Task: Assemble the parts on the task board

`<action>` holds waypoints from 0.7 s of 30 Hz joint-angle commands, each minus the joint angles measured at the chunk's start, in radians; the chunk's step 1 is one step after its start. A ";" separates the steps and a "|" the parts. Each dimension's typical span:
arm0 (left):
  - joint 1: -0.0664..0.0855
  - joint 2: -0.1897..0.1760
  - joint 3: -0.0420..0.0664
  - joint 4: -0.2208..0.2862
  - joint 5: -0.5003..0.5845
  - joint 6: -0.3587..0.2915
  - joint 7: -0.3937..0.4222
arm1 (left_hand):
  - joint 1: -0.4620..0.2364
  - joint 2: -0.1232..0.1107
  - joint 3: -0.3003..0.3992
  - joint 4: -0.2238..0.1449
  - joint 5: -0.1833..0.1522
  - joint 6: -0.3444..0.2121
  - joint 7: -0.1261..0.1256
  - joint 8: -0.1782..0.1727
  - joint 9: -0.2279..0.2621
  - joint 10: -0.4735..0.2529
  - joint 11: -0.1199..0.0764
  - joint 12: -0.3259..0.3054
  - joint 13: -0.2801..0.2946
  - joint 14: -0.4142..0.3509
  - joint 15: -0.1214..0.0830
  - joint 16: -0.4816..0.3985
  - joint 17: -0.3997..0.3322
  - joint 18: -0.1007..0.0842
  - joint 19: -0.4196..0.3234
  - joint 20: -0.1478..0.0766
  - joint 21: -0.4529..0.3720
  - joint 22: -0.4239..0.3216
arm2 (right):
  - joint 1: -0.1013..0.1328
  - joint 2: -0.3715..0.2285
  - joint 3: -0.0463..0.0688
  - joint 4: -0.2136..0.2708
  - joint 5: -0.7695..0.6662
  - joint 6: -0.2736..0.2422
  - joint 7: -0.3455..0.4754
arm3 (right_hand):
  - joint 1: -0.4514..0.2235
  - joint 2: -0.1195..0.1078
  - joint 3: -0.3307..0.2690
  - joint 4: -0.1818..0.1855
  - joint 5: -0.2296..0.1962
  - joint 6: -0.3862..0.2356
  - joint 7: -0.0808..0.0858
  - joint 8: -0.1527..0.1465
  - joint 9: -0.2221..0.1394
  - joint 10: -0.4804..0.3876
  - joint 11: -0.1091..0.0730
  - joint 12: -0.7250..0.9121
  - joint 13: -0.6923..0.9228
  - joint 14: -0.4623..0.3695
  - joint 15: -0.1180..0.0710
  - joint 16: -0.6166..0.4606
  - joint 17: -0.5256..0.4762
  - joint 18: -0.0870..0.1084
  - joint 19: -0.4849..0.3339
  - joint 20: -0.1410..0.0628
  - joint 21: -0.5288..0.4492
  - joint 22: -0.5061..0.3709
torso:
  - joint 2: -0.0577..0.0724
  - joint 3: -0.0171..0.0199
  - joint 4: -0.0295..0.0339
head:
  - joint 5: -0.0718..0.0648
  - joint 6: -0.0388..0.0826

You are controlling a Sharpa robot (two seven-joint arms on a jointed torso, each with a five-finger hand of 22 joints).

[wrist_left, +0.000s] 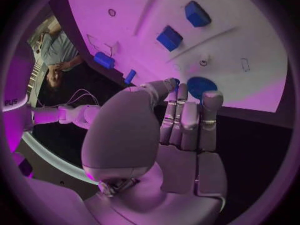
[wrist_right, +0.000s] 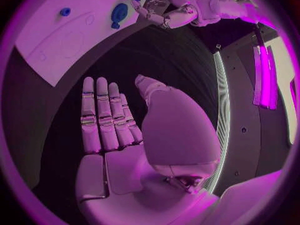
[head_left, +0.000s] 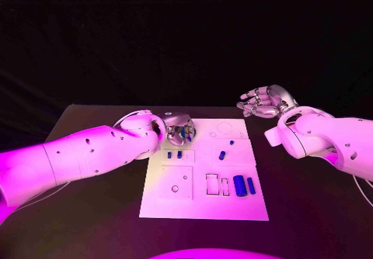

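Blue round part [wrist_left: 201, 86] sat at the task board's [head_left: 204, 209] far corner, by the left hand's [head_left: 179, 131] fingertips, which probably pinched something small. Right hand [head_left: 266, 102] waited off-board, fingers spread, empty. Next, I think, came careful placing.

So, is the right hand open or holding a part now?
Open: the right hand is off the task board, fingers straight, nothing in it.

I see two thick arms with smooth white shells; the left arm [head_left: 85, 154] has small dark screw holes along its side, and the right arm [head_left: 326, 137] has them too. Each ends in a silver metal robot hand, the left [head_left: 180, 131] and the right [head_left: 266, 101], with segmented fingers [wrist_right: 100, 117] and a rounded, glossy thumb cover.
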State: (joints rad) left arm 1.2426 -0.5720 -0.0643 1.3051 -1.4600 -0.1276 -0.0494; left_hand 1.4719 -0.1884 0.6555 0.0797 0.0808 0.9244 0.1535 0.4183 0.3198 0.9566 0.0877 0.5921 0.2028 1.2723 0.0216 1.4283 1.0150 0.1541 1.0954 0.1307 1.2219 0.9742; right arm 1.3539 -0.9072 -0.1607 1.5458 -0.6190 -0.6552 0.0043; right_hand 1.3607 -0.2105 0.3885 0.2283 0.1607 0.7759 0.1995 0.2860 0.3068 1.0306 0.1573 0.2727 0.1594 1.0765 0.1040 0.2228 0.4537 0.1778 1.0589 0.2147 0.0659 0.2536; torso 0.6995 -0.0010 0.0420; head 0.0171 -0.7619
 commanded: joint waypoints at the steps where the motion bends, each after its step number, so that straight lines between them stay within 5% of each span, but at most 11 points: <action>1: 0.002 -0.023 0.009 0.030 0.052 -0.010 -0.006 | -0.015 -0.002 -0.002 -0.005 -0.001 0.008 -0.003 -0.005 0.002 0.009 -0.001 -0.009 -0.002 0.009 0.001 0.005 -0.002 -0.015 0.005 0.000 0.003 0.001 | 0.000 0.000 0.000 -0.001 -0.003 0.007 0.013 | -0.012 0.000 0.001 -0.007 0.004 -0.004 0.029 -0.004 -0.001 -0.002 0.004 -0.006 -0.002 -0.002 0.006 -0.006 -0.002 0.005 -0.002 0.004 -0.004 -0.003 | -0.001 0.0002 -0.0001 | 0.001 0.001; 10: 0.002 -0.062 0.017 0.044 0.065 0.033 -0.021 | -0.021 -0.005 -0.003 -0.004 -0.002 0.010 -0.003 -0.008 0.003 0.012 -0.001 -0.015 -0.003 0.007 0.002 0.005 -0.006 -0.014 0.002 0.001 0.001 -0.002 | -0.001 -0.001 0.000 -0.004 -0.003 0.010 0.012 | -0.013 0.000 0.001 -0.009 0.004 -0.004 0.029 -0.004 -0.002 -0.003 0.004 -0.006 -0.005 -0.003 0.007 -0.010 -0.004 0.005 -0.004 0.005 -0.004 -0.007 | 0.001 -0.0005 -0.0001 | 0.003 0.003; 21: -0.001 -0.061 0.005 0.013 0.052 0.055 -0.027 | -0.022 -0.005 -0.003 -0.004 -0.003 0.010 -0.003 -0.010 0.003 0.013 -0.001 -0.017 -0.003 0.006 0.002 0.004 -0.010 -0.013 -0.001 0.001 -0.001 -0.005 | -0.004 0.002 0.000 -0.006 -0.003 0.013 0.011 | -0.013 0.000 0.001 -0.009 0.004 -0.004 0.030 -0.004 -0.002 -0.004 0.005 -0.007 -0.006 -0.004 0.007 -0.012 -0.005 0.005 -0.005 0.005 -0.004 -0.010 | 0.003 -0.0009 -0.0020 | 0.006 0.000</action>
State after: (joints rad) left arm 1.2416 -0.6353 -0.0592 1.3191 -1.4094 -0.0971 -0.0709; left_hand 1.4587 -0.1938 0.6554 0.0799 0.0808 0.9276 0.1502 0.4120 0.3221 0.9636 0.0875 0.5807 0.2012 1.2757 0.0251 1.4282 1.0065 0.1541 1.0953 0.1307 1.2218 0.9706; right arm 1.3505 -0.9064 -0.1607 1.5400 -0.6185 -0.6538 0.0041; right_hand 1.3608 -0.2105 0.3908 0.2260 0.1607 0.7759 0.1995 0.2860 0.3059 1.0306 0.1572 0.2727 0.1546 1.0752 0.1053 0.2151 0.4499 0.1778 1.0553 0.2183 0.0659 0.2449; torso 0.7016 -0.0014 0.0407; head 0.0226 -0.7604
